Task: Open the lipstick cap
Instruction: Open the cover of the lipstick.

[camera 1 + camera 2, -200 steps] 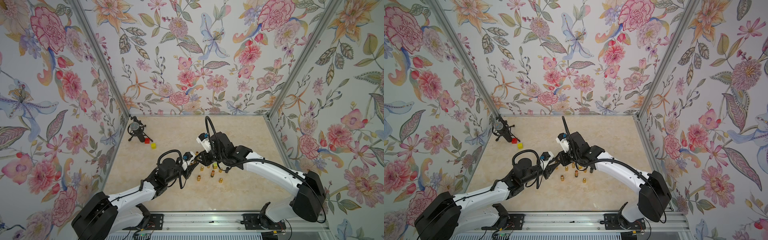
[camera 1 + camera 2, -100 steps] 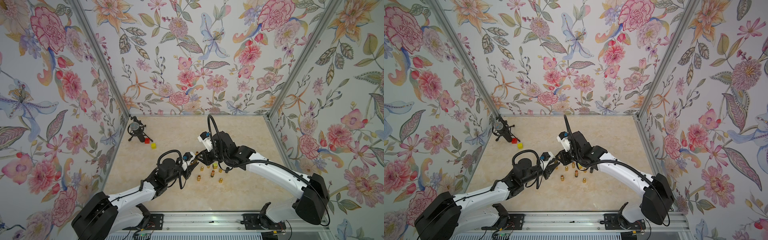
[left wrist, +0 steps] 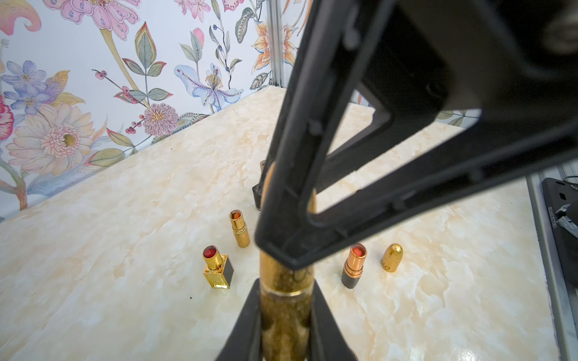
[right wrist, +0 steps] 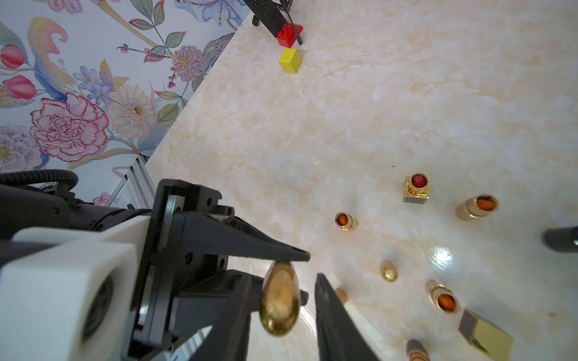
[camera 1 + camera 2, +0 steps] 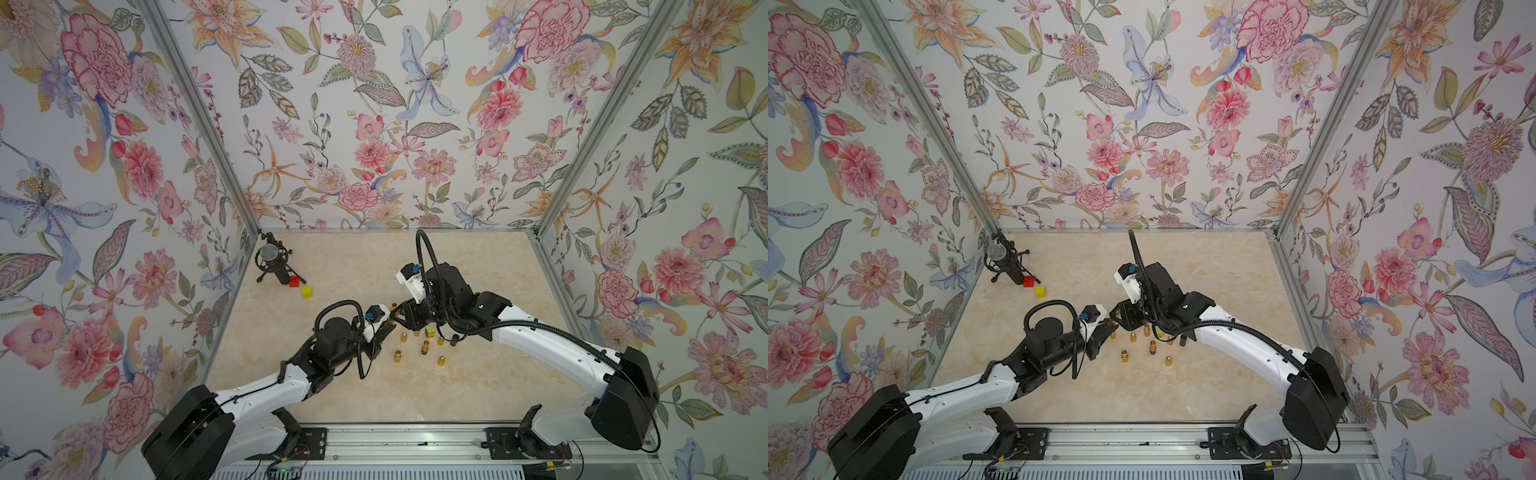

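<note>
Gleaming marble tabletop (image 5: 478, 270), floral walls (image 5: 374, 124), aluminium posts (image 5: 205, 120), gold lipstick (image 3: 286, 278) aloft

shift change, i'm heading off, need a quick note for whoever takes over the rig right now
Left gripper: shut on the gold glitter lipstick, held off the table.
Right gripper: open, fingers either side of the cap, gap at one finger.
Done: lipstick picked up; other lipsticks stand open on the table.
Left to do: grip the cap and pull it off; it looks still seated.

Floral walls (image 5: 374, 124), cream marble floor (image 5: 498, 257)
</note>
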Available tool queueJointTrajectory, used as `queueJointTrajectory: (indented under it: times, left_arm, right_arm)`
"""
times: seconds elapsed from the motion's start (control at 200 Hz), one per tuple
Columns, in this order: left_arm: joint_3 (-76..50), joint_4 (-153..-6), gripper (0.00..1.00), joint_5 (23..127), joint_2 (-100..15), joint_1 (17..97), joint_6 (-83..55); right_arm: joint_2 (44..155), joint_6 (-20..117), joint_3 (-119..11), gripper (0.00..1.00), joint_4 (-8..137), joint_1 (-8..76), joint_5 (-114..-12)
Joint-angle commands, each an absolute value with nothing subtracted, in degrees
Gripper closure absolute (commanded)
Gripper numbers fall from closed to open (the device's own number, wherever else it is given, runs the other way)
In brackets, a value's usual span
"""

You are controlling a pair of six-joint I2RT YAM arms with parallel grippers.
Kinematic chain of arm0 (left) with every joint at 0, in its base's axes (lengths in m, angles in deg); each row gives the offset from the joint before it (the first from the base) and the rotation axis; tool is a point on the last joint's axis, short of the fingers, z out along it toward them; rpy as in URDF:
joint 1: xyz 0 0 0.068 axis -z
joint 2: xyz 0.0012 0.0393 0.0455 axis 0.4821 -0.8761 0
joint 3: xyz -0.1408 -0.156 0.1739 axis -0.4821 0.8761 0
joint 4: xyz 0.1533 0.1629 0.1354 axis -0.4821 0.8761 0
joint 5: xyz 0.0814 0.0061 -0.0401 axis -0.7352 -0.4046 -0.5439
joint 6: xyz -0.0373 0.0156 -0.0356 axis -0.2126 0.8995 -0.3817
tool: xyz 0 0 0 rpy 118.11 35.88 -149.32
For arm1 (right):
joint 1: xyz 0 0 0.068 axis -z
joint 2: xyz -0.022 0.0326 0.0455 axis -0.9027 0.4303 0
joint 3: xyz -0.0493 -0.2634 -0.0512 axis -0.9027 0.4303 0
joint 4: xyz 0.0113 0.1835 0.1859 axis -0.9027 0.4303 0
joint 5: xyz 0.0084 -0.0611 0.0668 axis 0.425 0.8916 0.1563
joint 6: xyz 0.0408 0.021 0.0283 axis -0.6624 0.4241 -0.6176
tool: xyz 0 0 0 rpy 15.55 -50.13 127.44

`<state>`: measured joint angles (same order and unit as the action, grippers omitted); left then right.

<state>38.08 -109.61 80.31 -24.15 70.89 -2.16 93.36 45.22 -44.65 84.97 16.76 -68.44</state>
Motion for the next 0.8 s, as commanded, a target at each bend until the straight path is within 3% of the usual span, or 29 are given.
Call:
queueJointTrajectory:
  times: [0.0, 0.09, 0.29, 0.545, 0.791]
  left_arm:
    - [37.49, -107.96, 0.89, 79.63, -23.29, 71.19, -1.72]
    - [37.4, -107.71, 0.89, 79.62, -23.15, 71.19, -1.7]
    - [37.48, -108.09, 0.9, 79.4, -22.06, 71.15, -2.14]
    - [37.53, -107.69, 0.92, 79.03, -21.96, 71.19, -2.23]
    - [38.34, -106.57, 0.93, 78.26, -21.06, 71.2, -2.48]
  right_arm:
    - [92.86, 44.9, -43.56, 0.63, 84.25, 17.0, -68.26]
    - [92.9, 44.99, -43.4, 0.69, 84.2, 17.04, -67.92]
    - [93.95, 45.17, -42.97, 0.68, 84.1, 16.97, -68.98]
    - [93.5, 45.17, -43.52, 0.79, 83.83, 16.99, -69.51]
    - [92.31, 44.75, -43.92, 0.79, 83.75, 17.4, -69.05]
